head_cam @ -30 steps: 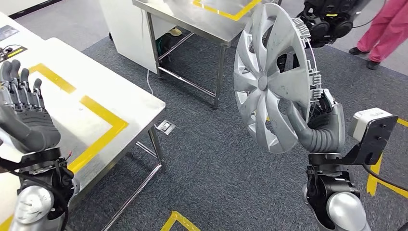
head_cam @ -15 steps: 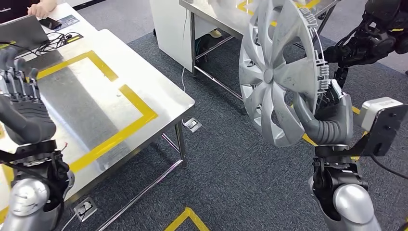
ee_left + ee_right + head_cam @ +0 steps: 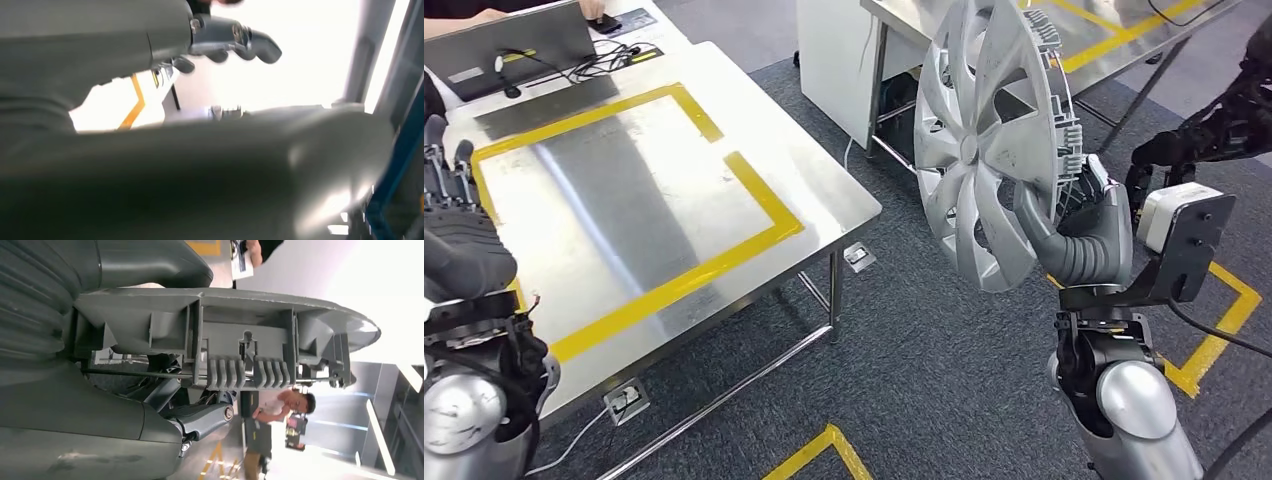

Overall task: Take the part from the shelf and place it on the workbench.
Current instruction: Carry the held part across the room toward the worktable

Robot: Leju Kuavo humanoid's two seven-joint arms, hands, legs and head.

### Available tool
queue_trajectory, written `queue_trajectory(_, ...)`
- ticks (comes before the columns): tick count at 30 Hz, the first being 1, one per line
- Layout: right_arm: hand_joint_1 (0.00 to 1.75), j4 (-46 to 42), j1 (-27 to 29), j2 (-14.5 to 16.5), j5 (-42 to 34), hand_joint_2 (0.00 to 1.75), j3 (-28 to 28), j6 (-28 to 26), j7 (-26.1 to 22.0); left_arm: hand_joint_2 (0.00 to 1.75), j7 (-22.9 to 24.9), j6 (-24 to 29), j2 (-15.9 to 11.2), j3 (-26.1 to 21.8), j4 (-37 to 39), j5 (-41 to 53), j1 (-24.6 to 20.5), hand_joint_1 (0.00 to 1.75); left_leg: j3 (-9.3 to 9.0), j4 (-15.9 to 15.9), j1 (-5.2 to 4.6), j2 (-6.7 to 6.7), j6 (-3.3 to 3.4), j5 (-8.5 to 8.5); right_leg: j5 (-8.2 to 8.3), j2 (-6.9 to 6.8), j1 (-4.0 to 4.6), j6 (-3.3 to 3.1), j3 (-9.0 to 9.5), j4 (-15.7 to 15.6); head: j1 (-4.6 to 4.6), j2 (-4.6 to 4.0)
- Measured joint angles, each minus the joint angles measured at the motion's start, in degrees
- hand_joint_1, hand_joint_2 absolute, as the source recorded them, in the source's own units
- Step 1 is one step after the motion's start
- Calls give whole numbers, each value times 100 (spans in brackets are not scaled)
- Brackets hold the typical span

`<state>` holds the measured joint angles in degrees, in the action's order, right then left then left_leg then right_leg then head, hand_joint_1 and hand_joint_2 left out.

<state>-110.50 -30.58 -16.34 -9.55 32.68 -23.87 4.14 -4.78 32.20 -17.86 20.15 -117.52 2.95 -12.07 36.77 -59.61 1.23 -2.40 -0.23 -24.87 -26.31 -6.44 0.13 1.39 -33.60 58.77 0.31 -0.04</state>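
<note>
A large silver wheel cover [image 3: 984,140] stands nearly upright in the air to the right of the steel workbench [image 3: 824,195], over grey carpet. My right hand [image 3: 1079,240] grips its right-hand rim, thumb on the front face and fingers behind. The right wrist view looks along the cover's ribbed back edge [image 3: 225,340], pinched between my grey thumb and fingers [image 3: 200,417]. My left hand [image 3: 459,240] is raised at the bench's near left, fingers extended and holding nothing; its grey cover and fingers [image 3: 235,42] sit close to the left wrist camera.
The workbench top carries a yellow tape rectangle [image 3: 724,160]. A laptop [image 3: 519,45] and cables lie at its far end. A second steel table [image 3: 984,25] and a white cabinet [image 3: 834,55] stand behind. Another dark robot [image 3: 1224,130] is at right. A person [image 3: 270,425] stands in the background.
The whole view has swung, so the workbench now lies more in front of me and closer to the cover. My right hand still holds the cover.
</note>
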Motion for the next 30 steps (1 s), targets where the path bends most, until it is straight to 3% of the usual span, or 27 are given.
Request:
queue_trajectory(1, 175, 2, 0, 1, 0, 175, 1, 0, -1, 0, 1, -5, -1, 1, 1, 0, 0, 0, 8, -6, -2, 23, 8, 3, 2, -18, -3, 5, 1, -2, 4, 0)
queue_trajectory(2, 175, 4, 2, 1, 0, 175, 1, -1, 0, 0, 2, -12, -3, 2, -1, -1, -8, 0, 19, -8, 5, 89, 38, 16, -76, 75, -21, 33, -47, 91, 21, 0)
queue_trajectory(5, 175, 31, 47, -1, -3, 175, 3, -5, 12, 0, 66, -25, -5, 16, 5, 1, -29, 0, 82, -5, -16, 521, 169, 89, -597, 539, -57, 58, -665, 1367, 150, 0)
queue_trajectory(6, 175, 44, 65, -1, -4, 175, 4, -6, 17, 0, 89, -25, -5, 21, 9, 1, -29, 0, 96, -5, -40, 653, 187, 108, -584, 608, -42, 10, -749, 1530, 187, 0)
queue_trajectory(7, 175, 53, 72, -1, -5, 175, 5, -4, 21, 0, 97, -25, -5, 22, 10, -1, -28, 0, 97, -4, -55, 734, 190, 120, -384, 663, -22, -50, -604, 1202, 203, 0)
queue_trajectory(9, 175, 61, 62, 2, -5, 175, 7, 10, 22, 0, 98, -23, -5, 22, 11, -4, -26, 0, 109, 8, -49, 873, 174, 157, -98, 903, 7, -194, -245, 454, 200, 0)
queue_trajectory(11, 175, 66, 38, 10, -4, 175, 13, 41, 18, 0, 99, -22, -3, 22, 11, -10, -4, 0, 154, 35, 13, 995, 117, 215, -42, 1053, 47, -289, -52, 97, 197, 0)
queue_trajectory(13, 175, 74, 23, 30, -4, 175, 22, 67, 12, 0, 99, -23, -3, 20, 7, -13, 38, 0, 192, 86, 47, 1111, 46, 281, 11, 945, 66, -330, 20, -42, 240, 0)
queue_trajectory(15, 175, 86, 26, 68, -4, 175, 32, 77, 1, 0, 98, -27, -10, 16, -4, -7, 51, 0, 284, 6, 2, 917, 7, 217, 115, 768, 27, -328, 113, -257, 233, 0)
queue_trajectory(17, 175, 97, 34, 100, -3, 175, 42, 83, -15, 0, 98, -33, -17, 20, -9, -2, 41, 0, 541, -502, -19, 511, -28, -75, 180, 600, 1, -303, 164, -389, 166, 0)
queue_trajectory(18, 175, 98, 46, 105, -2, 175, 43, 85, -22, 0, 100, -37, -19, 25, -5, -4, 37, 0, 701, -866, 4, 379, -54, -243, 186, 526, -2, -301, 159, -399, 128, 0)
queue_trajectory(20, 175, 101, 86, 113, -2, 175, 48, 90, -24, 0, 102, -43, -17, 39, 7, -9, 45, 0, 877, -1297, 61, 264, -118, -368, 178, 369, -20, -261, 135, -380, 84, 0)
queue_trajectory(21, 175, 102, 104, 114, -3, 175, 52, 92, -23, 0, 102, -46, -17, 44, 12, -15, 43, 0, 813, -1222, 87, 230, -157, -298, 165, 293, -41, -227, 120, -352, 68, 0)
queue_trajectory(23, 175, 102, 118, 118, -3, 175, 63, 99, -22, 0, 99, -52, -15, 52, 17, -43, 33, 0, 419, -586, 115, 55, -242, -66, 103, 161, -94, -121, 77, -227, 36, 0)
queue_trajectory(24, 175, 99, 116, 119, -3, 175, 67, 102, -22, 0, 97, -56, -11, 58, 19, -65, 25, 0, 225, -289, 121, -51, -253, 3, 50, 110, -97, -57, 41, -132, -2, 0)
queue_trajectory(26, 175, 92, 115, 120, -3, 175, 66, 105, -21, 0, 91, -66, 3, 71, 29, -107, 8, 0, 72, -72, 110, -141, -182, -6, -23, 25, -74, 43, -11, 16, -27, 0)
queue_trajectory(28, 175, 80, 118, 120, -6, 175, 62, 100, -25, 0, 80, -74, 18, 86, 40, -130, -2, 0, 110, -131, 104, -9, -64, 5, -37, -62, -67, 96, -19, 60, 17, 0)
queue_trajectory(30, 175, 59, 122, 114, -25, 175, 48, 78, -37, 0, 64, -66, 28, 104, 45, -141, -20, 0, 141, -129, 106, 119, 7, 35, -157, 44, -108, 143, -83, 187, 64, 0)
